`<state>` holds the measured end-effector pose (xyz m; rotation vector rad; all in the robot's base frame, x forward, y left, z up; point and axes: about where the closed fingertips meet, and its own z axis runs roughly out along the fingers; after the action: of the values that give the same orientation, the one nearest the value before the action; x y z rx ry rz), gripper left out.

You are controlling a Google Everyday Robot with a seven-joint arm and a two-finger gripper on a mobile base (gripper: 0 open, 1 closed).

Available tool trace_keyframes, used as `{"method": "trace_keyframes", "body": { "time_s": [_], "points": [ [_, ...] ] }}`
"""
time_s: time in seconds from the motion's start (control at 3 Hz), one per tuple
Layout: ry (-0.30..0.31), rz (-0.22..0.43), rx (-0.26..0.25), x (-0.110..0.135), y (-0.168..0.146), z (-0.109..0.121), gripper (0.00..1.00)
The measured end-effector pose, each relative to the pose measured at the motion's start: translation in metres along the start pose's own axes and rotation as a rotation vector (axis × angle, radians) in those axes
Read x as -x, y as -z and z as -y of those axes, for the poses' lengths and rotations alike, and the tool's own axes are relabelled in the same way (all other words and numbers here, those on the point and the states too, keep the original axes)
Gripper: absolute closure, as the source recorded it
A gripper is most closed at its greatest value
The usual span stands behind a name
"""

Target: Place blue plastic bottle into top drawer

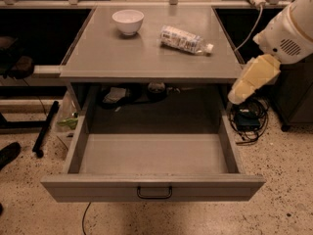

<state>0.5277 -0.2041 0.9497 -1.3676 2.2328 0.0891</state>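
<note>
We saw the bottle [183, 39] lying near the desk's [122, 58] back-right corner and the drawer [151, 192] standing open. The gripper [240, 88] hung off the right edge; we couldn't tell its jaw state.

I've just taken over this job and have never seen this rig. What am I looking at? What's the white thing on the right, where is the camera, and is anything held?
There is only one camera. It looks down on a grey table from the front, and where it is mounted is not known. The white shape at the right edge is the robot's arm. Its yellowish end is the gripper, the part that grasps. It hangs beside the table's right front corner, and nothing shows in it. On the table a white bowl stands at the back left. The bottle lies on its side near the back right, cap pointing right. Below, the drawer is pulled open, with nothing visible inside. Cables lie on the floor at the right.
</note>
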Motion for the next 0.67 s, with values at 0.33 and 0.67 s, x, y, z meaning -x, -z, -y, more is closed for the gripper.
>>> {"method": "trace_keyframes", "body": {
  "time_s": [0.33, 0.67],
  "points": [
    [-0.051, 0.083, -0.037, 0.024, -0.024, 0.024, 0.0],
    [-0.085, 0.134, -0.056, 0.048, -0.051, 0.05, 0.0]
  ]
}}
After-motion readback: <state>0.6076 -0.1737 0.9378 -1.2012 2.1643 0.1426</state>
